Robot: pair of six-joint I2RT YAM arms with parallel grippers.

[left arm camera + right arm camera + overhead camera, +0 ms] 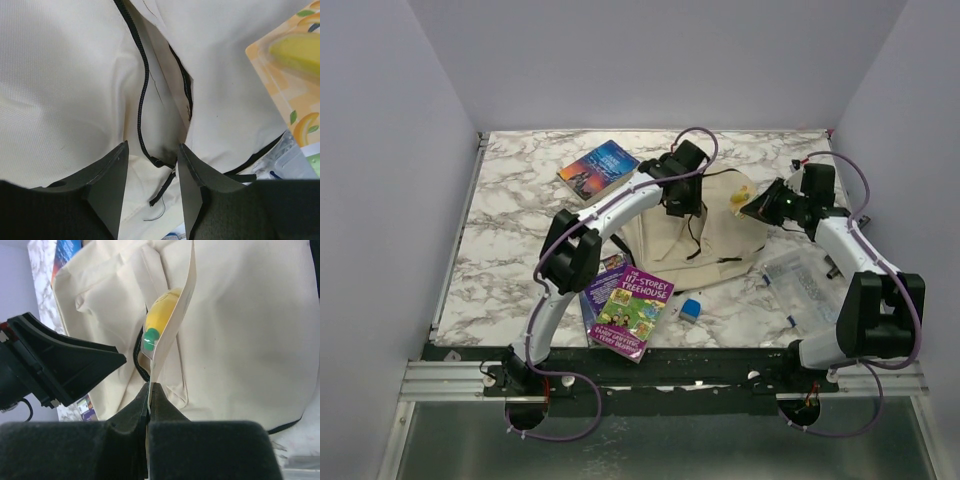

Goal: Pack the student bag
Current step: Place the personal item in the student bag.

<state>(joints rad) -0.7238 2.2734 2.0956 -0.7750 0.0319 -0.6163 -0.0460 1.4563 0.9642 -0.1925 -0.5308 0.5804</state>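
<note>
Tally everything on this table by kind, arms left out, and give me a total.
books: 3 (blue-orange book, purple book, Treehouse book)
backpack: 1
clear plastic box: 1
small blue block: 1
yellow carded pack, pinched in the right gripper: 1
total: 7 that can be made out
</note>
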